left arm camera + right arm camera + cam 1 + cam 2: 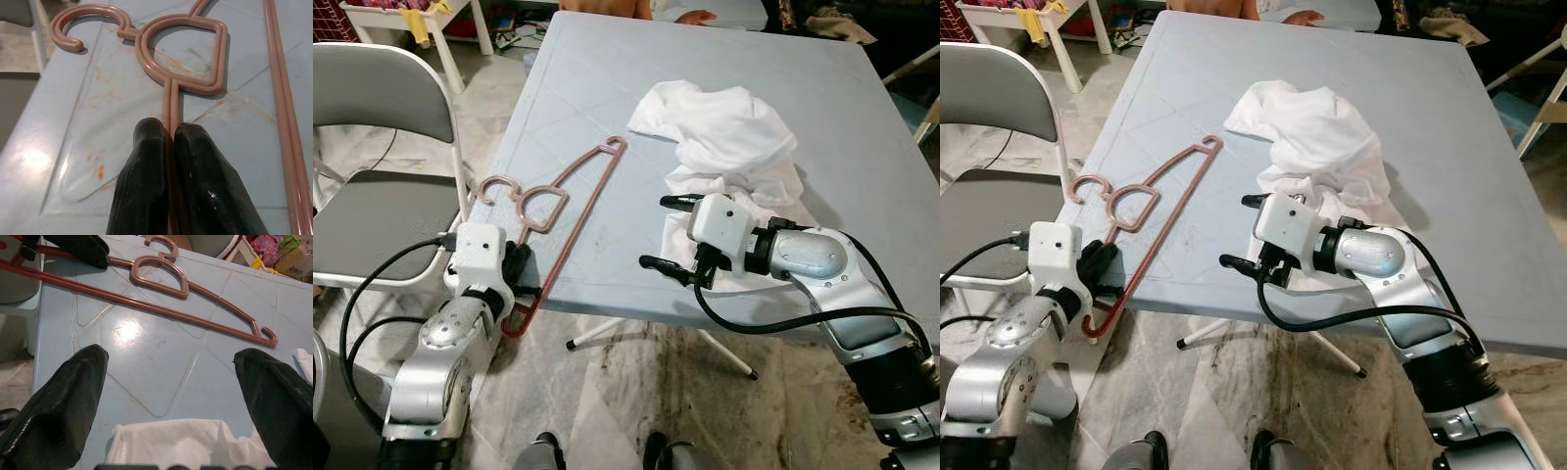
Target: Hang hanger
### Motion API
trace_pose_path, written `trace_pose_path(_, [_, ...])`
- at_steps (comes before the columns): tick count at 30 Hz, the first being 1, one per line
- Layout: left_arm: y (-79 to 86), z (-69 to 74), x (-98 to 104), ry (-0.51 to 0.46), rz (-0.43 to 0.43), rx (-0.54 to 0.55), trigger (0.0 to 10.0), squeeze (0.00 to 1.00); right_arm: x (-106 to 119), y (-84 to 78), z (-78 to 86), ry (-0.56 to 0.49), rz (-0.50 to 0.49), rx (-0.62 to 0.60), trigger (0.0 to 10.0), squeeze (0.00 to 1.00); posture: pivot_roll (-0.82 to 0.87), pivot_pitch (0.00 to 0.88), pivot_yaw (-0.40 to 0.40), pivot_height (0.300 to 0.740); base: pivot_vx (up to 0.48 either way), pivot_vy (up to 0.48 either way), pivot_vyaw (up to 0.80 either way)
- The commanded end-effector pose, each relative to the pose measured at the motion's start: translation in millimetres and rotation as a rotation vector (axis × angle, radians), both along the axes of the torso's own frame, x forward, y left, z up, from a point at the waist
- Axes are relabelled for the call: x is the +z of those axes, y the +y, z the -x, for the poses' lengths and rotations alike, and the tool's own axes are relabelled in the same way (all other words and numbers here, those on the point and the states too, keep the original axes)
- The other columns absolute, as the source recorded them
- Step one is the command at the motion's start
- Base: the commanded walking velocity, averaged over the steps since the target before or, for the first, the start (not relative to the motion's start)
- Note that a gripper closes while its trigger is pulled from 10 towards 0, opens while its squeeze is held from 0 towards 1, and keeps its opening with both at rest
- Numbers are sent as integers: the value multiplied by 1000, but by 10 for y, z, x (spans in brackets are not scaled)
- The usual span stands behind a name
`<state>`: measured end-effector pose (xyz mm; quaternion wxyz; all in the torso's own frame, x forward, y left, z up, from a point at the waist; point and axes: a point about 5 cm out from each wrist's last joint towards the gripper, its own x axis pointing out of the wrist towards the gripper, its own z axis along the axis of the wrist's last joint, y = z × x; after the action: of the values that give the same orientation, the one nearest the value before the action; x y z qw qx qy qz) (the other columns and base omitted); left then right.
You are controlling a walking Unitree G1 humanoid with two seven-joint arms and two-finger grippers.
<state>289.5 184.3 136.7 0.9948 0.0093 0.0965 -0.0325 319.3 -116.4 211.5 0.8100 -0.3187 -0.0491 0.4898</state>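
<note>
Left wrist view | left end effector clamps hanger | right end effector agape | grey table

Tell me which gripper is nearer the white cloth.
Right. The right gripper hovers open over the white cloth's near edge; the left gripper is shut on the hanger at the table's left corner.

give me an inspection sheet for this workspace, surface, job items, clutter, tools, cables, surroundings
Surface: grey-blue table, stained near the front edge.
Job's things: pink hanger flat on the table, its lower end past the front edge.
Clutter: white cloth crumpled on the table.
Grippers: left tool shut on the hanger's bar; right tool open above the table beside the cloth.
Cables: black cables looped along both arms.
Surroundings: grey folding chair left of the table; tiled floor.
</note>
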Motion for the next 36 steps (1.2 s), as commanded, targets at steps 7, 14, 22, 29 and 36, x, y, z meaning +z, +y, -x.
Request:
trace_pose_path(7, [90,54,-56,-52,-149,76,0,0,-8,33,-36,-19,17,8,10000,0,201,212,-49,740,0,0,0])
trace_pose_path(14, [-41,-15,29,-127,-122,44,0,0,-17,56,-65,-27,16,5,10000,0,195,210,-46,740,0,0,0])
trace_pose_path(22, [-111,-62,81,-201,-238,-39,0,0,-7,50,-92,-49,-1,-18,10000,0,189,210,-40,740,0,0,0])
trace_pose_path(29, [-6,-160,116,-246,-422,-105,0,0,29,-2,-134,-72,-16,-51,10000,0,186,211,-37,740,0,0,0])
trace_pose_path(36, [114,-292,281,-325,-567,-146,0,0,50,-17,-168,-101,-34,-76,10000,0,184,208,-32,740,0,0,0])
